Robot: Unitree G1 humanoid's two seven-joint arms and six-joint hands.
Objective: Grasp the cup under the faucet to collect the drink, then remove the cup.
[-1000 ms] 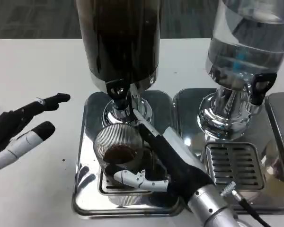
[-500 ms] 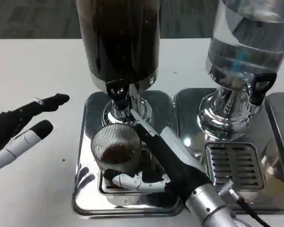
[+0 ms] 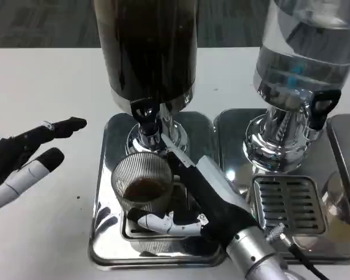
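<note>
White table (image 3: 46, 76), grey carpet behind. Left hand (image 3: 20, 160) at nine o'clock, fingers spread, holding nothing, hovering clear. Ribbed cup (image 3: 143, 181) on steel drip tray (image 3: 105, 233) beneath black faucet (image 3: 144, 111) of dark dispenser (image 3: 146, 46), brown drink inside. Right hand (image 3: 192, 201) open around cup from three o'clock. Best lift level, draw toward six o'clock; faucet close overhead at twelve. Clear dispenser (image 3: 303, 58) at two o'clock, well apart.
</note>
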